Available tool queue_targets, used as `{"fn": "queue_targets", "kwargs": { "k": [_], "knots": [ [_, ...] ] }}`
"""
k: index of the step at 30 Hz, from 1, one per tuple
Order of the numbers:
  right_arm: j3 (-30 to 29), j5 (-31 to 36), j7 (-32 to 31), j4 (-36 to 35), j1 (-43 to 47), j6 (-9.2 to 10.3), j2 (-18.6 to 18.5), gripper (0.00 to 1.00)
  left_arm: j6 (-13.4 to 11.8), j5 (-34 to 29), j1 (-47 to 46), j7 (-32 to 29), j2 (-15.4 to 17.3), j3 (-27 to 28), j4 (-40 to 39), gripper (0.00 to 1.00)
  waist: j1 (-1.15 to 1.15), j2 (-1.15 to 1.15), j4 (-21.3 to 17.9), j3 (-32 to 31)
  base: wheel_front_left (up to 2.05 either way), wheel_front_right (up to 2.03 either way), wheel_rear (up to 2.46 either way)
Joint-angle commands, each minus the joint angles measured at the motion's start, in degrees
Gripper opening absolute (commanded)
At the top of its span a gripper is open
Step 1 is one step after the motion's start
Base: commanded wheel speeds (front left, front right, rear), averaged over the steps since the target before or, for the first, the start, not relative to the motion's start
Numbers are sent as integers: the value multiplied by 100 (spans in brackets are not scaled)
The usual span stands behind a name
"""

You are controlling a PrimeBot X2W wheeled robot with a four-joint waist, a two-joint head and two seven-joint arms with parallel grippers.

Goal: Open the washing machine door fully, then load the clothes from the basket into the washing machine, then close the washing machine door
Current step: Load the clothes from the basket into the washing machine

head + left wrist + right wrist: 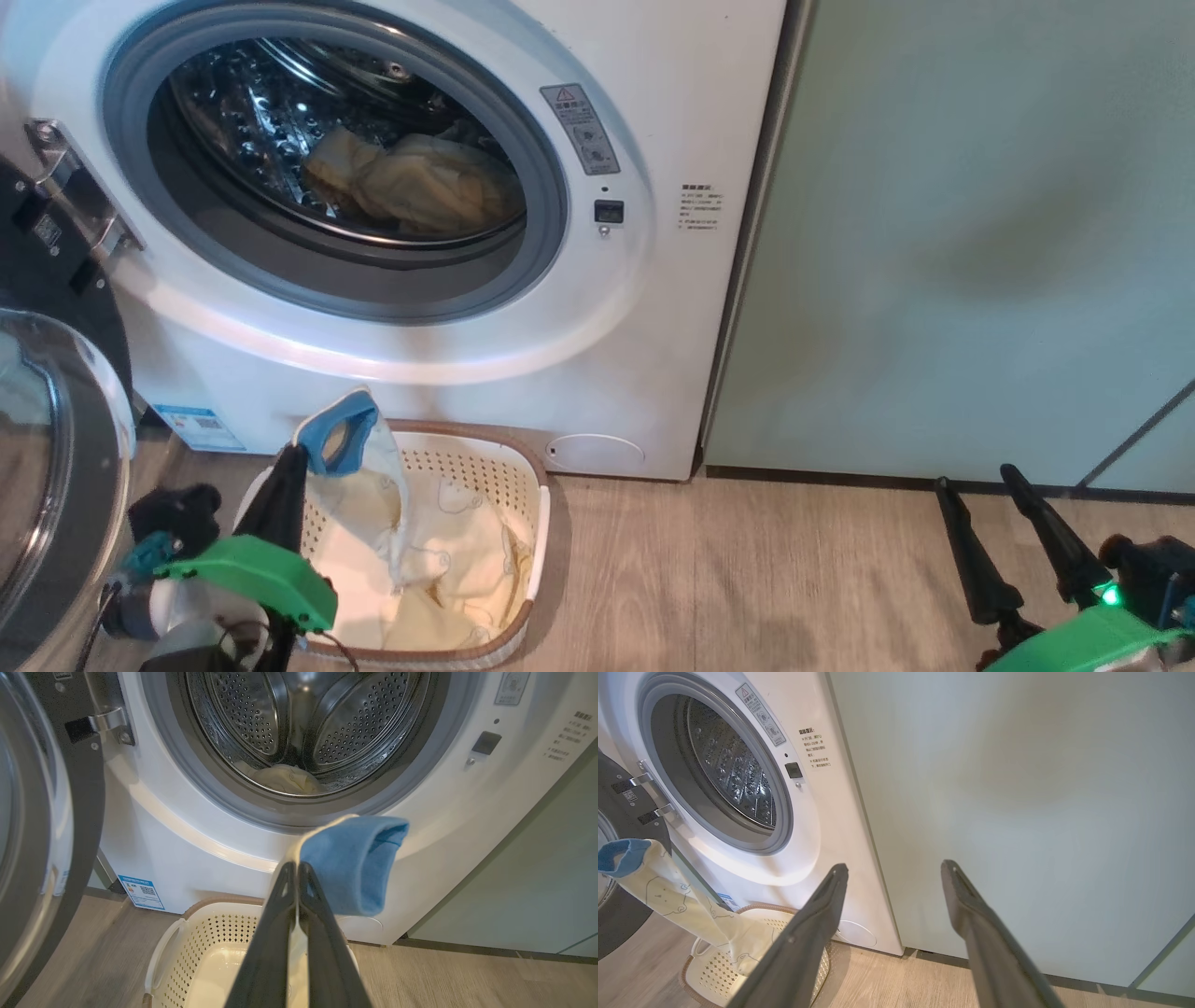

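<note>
The left gripper (295,868) is clamped on the blue cuff of a pale yellow bear-print garment (378,485), which trails down into the cream perforated plastic basket (544,523) at six o'clock of the big white front-loading washing machine (653,355); more yellow fabric lies in its steel drum (243,103). The round black-rimmed glass door (93,448) stands open at nine o'clock; the right gripper (976,481), fingers spread wide and empty, hovers at four o'clock before the pale green cabinet (980,233).
</note>
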State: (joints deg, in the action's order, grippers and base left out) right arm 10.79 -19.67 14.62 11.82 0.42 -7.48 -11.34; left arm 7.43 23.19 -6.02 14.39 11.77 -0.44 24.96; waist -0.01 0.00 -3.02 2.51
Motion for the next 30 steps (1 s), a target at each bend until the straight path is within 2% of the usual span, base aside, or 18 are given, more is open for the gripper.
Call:
{"fn": "queue_targets", "kwargs": {
  "k": [1, 9, 17, 24, 30],
  "knots": [
    [44, -36, 38, -170, -134, -1, -39, 100, 5, -82, -160, 61, 154, 273, -239, 0, 1, 0, 26, -5, 0, 0, 0],
    [30, -36, 38, -196, -157, -1, -41, 100, 5, 148, -210, 61, 82, 350, -506, 0, 1, 0, 73, 59, 0, 0, 0],
    [86, -48, 38, -225, -306, -1, -30, 100, 5, 577, -829, -27, 263, 311, -535, 0, 1, 0, 4, 330, 0, 0, 0],
    [196, -74, 38, -254, -647, -1, -19, 100, 5, 1277, -1968, -302, 709, 261, -157, 0, 1, 0, -250, 802, 0, 0, 0],
    [279, -87, 38, -249, -922, -1, -6, 100, 5, 1592, -2994, -458, 1309, -18, 279, 0, 1, 0, -562, 1226, 0, 0, 0]
  ]
}}
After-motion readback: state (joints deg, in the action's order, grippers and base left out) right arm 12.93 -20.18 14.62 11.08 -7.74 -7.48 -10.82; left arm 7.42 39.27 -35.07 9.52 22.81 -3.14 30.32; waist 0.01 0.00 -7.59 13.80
